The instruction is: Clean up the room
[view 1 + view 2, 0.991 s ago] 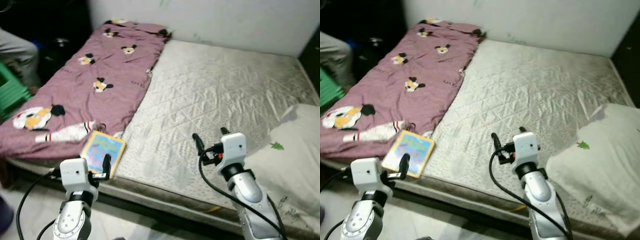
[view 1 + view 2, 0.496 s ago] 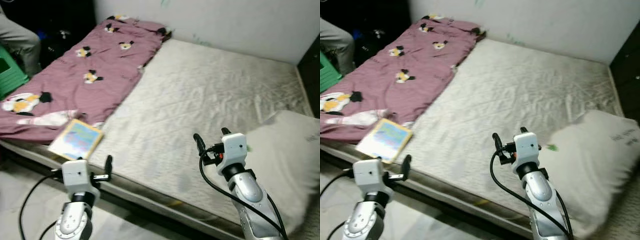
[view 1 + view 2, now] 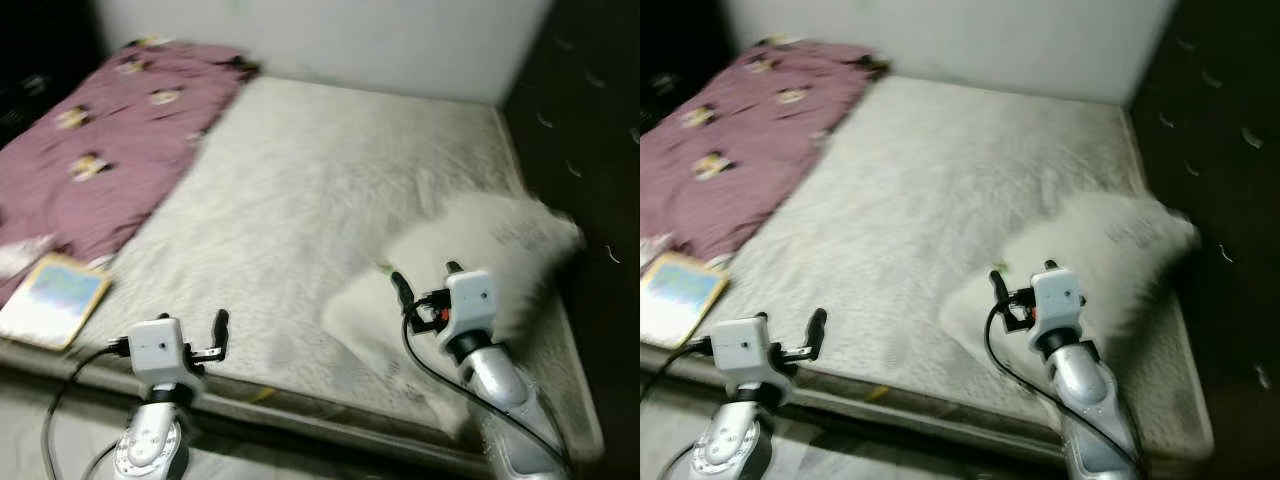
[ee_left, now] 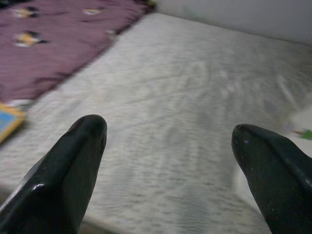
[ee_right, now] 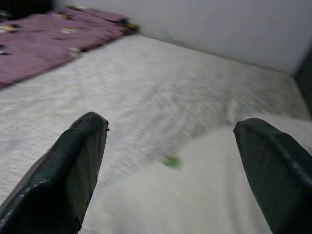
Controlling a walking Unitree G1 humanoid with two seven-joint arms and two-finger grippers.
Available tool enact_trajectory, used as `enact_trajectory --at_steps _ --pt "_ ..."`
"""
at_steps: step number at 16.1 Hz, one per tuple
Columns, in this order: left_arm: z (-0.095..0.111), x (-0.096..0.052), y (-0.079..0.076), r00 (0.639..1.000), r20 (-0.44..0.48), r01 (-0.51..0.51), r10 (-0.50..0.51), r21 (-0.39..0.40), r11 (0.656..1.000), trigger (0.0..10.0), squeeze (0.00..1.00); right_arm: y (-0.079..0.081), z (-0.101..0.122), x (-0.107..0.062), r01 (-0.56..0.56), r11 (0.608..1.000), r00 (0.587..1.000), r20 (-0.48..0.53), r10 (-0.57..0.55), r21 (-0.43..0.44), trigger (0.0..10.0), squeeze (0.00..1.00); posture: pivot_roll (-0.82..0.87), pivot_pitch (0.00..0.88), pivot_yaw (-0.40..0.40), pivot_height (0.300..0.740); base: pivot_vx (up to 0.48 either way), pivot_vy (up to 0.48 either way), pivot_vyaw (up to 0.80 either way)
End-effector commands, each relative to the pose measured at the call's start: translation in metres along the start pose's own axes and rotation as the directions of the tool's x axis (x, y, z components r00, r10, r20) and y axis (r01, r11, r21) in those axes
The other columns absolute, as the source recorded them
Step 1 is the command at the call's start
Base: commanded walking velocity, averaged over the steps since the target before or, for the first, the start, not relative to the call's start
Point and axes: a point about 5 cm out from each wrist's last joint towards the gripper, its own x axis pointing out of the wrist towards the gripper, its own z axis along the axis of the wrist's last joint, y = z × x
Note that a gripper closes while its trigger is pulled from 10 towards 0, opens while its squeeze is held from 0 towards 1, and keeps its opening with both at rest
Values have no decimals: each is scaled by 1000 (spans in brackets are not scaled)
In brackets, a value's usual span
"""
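Note:
A white quilted mattress [image 3: 300, 170] lies before me, blurred by motion. A purple cartoon-print blanket [image 3: 90, 170] covers its far left side. Near the front left edge lies a colourful book [image 3: 52, 298], partly on the blanket's end. A white pillow [image 3: 470, 260] rests on the mattress at the right. My right gripper [image 3: 425, 275] hovers open over the pillow's near end, holding nothing. My left gripper [image 4: 168, 129] is open and empty at the bed's front edge, right of the book.
A dark padded panel [image 3: 590, 150] stands close along the bed's right side. A pale wall [image 3: 350, 40] runs behind the bed. The bed's front edge [image 3: 300, 405] is right before me, with floor below it.
The camera has swung to the right: blanket and book slid to the left, the pillow moved toward the middle, and the dark padded panel came into view. Both arms keep their pose.

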Motion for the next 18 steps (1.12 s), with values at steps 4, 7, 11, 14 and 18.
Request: enact_trajectory --at_steps 4,7,11,14,18 --pt "2 4 -3 1000 9 15 -15 8 1000 10000 0 -2 3 2 20 1000 1000 11 -20 1 10000 0 58 100 -17 740 0 0 -800" --pt "4 6 -5 1000 17 16 -16 5 1000 10000 0 -2 4 3 19 1000 1000 14 -19 1 10000 0 55 98 -18 740 0 0 -800" --pt "4 9 -7 1000 21 21 -21 5 1000 10000 0 -3 5 4 19 1000 1000 22 -19 -5 10000 0 51 95 -17 740 0 0 -383" --pt "4 9 -7 1000 22 21 -21 0 1000 10000 0 -1 5 4 9 1000 1000 26 -9 -6 10000 0 51 95 -18 740 0 0 0" --pt "3 9 -7 1000 21 19 -19 -2 1000 10000 0 0 6 6 -3 1000 999 32 4 -13 10000 0 52 96 -19 740 0 0 0"
